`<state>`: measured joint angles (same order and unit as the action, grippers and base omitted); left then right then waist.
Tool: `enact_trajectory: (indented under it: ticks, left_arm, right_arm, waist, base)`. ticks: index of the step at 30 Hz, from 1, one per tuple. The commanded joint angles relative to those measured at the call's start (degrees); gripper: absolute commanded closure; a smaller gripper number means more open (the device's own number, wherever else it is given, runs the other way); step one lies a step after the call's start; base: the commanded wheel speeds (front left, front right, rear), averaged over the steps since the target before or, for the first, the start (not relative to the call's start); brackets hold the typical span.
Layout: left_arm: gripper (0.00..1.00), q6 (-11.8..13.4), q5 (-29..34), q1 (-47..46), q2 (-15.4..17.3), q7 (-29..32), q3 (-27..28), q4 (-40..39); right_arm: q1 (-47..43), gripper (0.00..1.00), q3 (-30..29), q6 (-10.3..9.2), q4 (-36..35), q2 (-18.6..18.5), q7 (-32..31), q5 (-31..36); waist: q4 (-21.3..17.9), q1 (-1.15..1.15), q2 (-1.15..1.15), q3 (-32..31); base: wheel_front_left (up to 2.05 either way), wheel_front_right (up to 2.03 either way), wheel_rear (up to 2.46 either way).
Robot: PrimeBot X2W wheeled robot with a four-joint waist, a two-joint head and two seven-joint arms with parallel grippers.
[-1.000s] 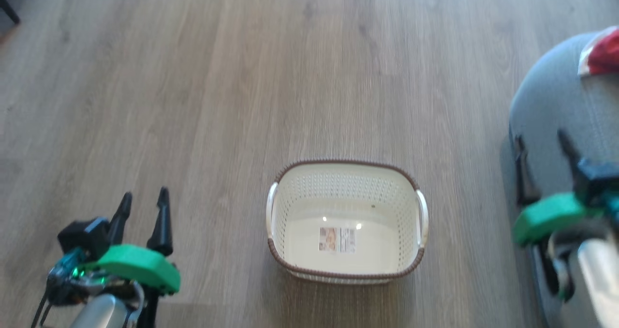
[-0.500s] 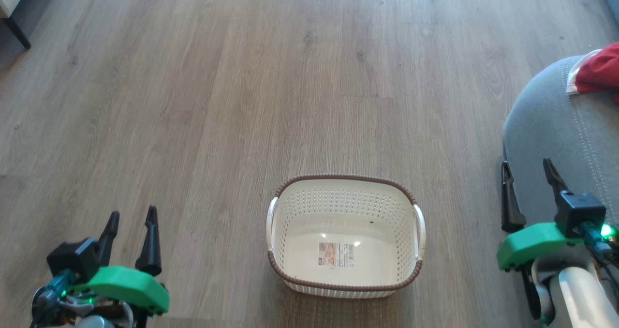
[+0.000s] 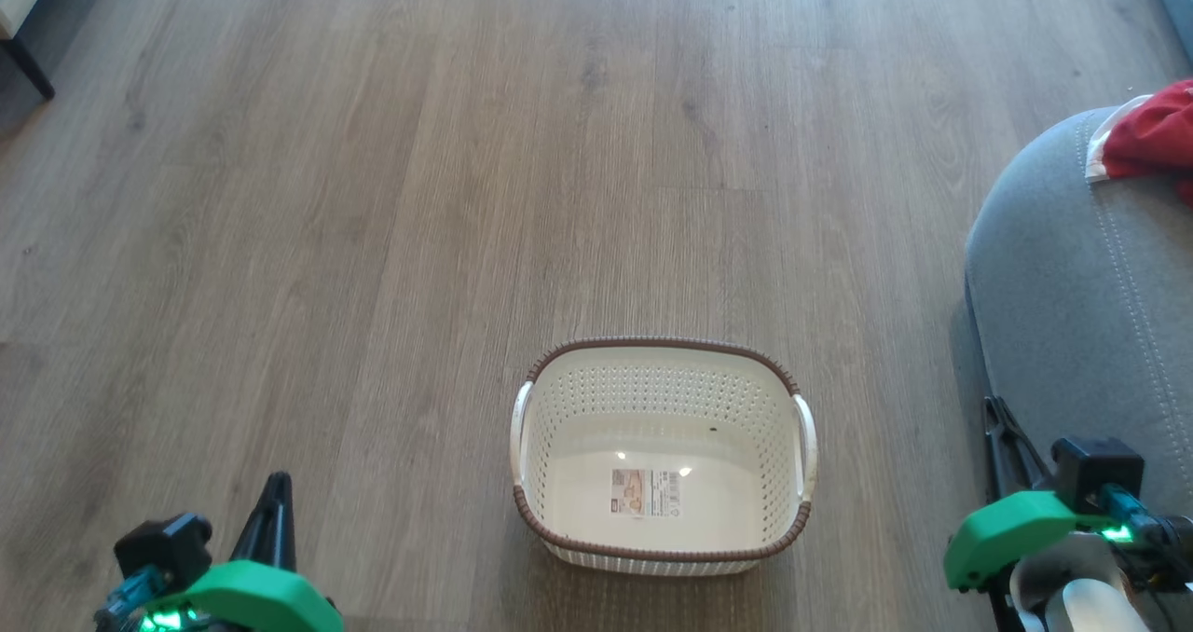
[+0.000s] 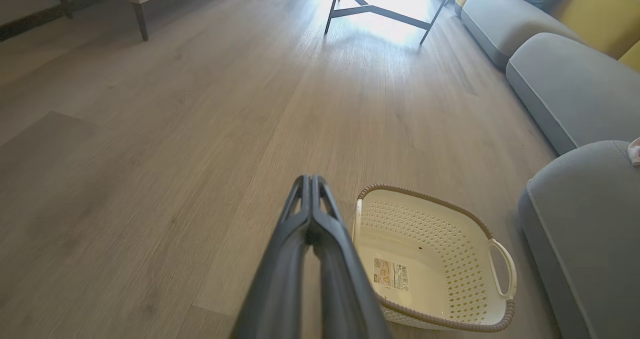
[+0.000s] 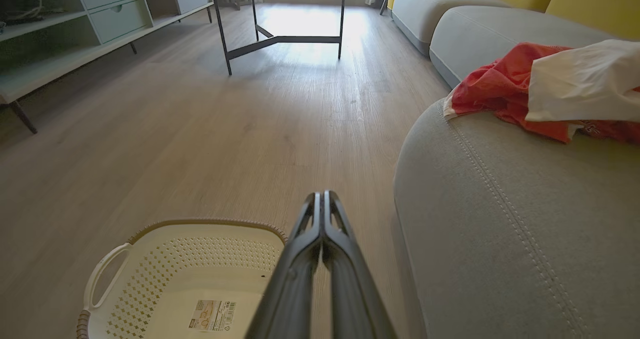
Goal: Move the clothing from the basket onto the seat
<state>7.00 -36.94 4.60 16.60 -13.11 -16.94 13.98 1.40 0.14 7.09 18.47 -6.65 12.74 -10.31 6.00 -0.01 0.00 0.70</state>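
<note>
Your red clothing (image 5: 500, 84), white-panelled, lies crumpled on the grey stitched seat (image 5: 500, 219). Your left gripper (image 4: 311, 180) and right gripper (image 5: 323, 196) are both pinched together, holding nothing.

Glossy plastic basket (image 3: 652, 385), matt wood floor (image 3: 373, 194)

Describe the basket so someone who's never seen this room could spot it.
On the wooden floor, beside the rounded corner of the big grey seat, stands a small cream plastic basket. Perforated walls, a brown braided rim, two side handles and a label sticker on its bare bottom set it apart.
</note>
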Motion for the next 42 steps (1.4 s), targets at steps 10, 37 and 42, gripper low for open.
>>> enact_trajectory:
  ticks: [10,37,42]
  left_arm:
    - [1.0,-1.5,-5.3,-3.1,-0.6,1.6,3.0,-1.3]
    - [1.0,-4.7,-17.6,-4.9,-3.6,5.8,7.8,-1.0]
    - [1.0,-5.3,-19.9,-5.3,-4.2,6.6,8.7,-0.9]
  right_arm:
    - [2.5,1.0,-1.0,0.06,-2.3,0.1,-1.6,-7.8]
    - [3.0,1.0,-2.3,0.14,-2.8,1.0,-5.8,-25.7]
    - [3.1,1.0,-2.6,0.15,-2.9,1.1,-6.6,-29.1]
  waist:
    - [-0.5,0.01,0.0,0.0]
    - [-1.8,0.01,0.0,-0.2]
    - [-2.1,0.01,0.0,-0.2]
  base:
    - [0.0,0.0,0.0]
    - [0.0,0.0,0.0]
    - [0.0,0.0,0.0]
